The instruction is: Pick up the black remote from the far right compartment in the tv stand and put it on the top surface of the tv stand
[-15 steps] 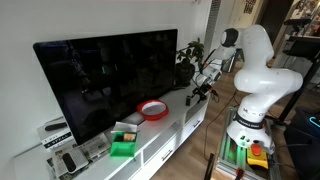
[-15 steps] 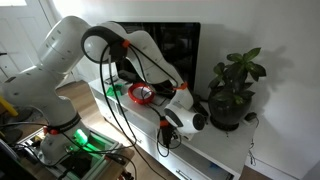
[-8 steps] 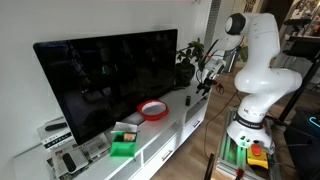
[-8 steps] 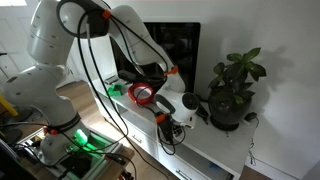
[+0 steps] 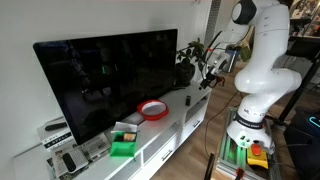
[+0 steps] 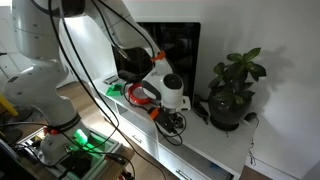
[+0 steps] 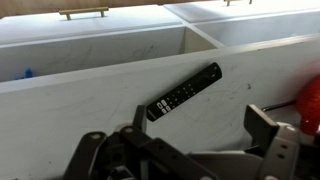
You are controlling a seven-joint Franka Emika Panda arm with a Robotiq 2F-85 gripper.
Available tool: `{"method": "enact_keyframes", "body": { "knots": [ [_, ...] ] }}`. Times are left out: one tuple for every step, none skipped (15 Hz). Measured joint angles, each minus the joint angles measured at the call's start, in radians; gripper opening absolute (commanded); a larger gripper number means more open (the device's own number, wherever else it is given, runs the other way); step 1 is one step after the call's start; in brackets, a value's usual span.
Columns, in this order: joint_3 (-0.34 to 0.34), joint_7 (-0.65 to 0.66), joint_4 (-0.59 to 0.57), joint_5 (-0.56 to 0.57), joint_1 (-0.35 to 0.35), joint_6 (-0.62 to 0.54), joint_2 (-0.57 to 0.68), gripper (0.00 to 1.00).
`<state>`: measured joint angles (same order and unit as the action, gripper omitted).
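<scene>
The black remote [image 7: 184, 91] lies flat and slanted on the smooth white top surface [image 7: 90, 100] of the tv stand [image 5: 172, 126]. My gripper [image 7: 175, 128] is open and empty above it, one finger on either side of the picture, not touching the remote. In both exterior views the gripper [image 5: 209, 80] [image 6: 170, 104] hangs over the stand's right end [image 6: 215, 142], near the plant. A small dark shape [image 5: 188, 100] on the top below it looks like the remote. The far right compartment is plainly visible.
A red-rimmed round dish [image 5: 152, 110] [image 6: 142, 96] sits on the top left of the gripper; its edge shows in the wrist view [image 7: 308, 100]. A potted plant [image 6: 232, 90] stands at the right end. The big TV [image 5: 110, 75], a green box [image 5: 122, 147] and a clear tray [image 5: 70, 160] stand further left.
The arm has risen and drawn back from the stand's top, carrying the gripper upward. The remote stays lying on the top.
</scene>
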<state>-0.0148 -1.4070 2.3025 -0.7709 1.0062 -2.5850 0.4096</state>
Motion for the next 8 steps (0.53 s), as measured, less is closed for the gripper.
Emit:
{"method": "enact_keyframes", "body": {
  "knots": [
    [0.000, -0.050, 0.019, -0.025, 0.000, -0.002, -0.022, 1.00],
    [0.000, -0.099, 0.037, -0.053, 0.000, -0.003, -0.043, 1.00],
    [0.003, -0.146, 0.053, -0.081, 0.000, -0.003, -0.062, 1.00],
    [0.007, -0.188, 0.067, -0.110, 0.000, -0.003, -0.079, 1.00],
    [0.014, -0.226, 0.079, -0.138, -0.001, -0.003, -0.093, 1.00],
    [0.021, -0.253, 0.089, -0.156, -0.002, -0.003, -0.103, 1.00],
    [0.025, -0.265, 0.095, -0.164, -0.002, -0.002, -0.109, 1.00],
    [0.027, -0.271, 0.100, -0.167, -0.002, -0.002, -0.113, 1.00]
  ]
}}
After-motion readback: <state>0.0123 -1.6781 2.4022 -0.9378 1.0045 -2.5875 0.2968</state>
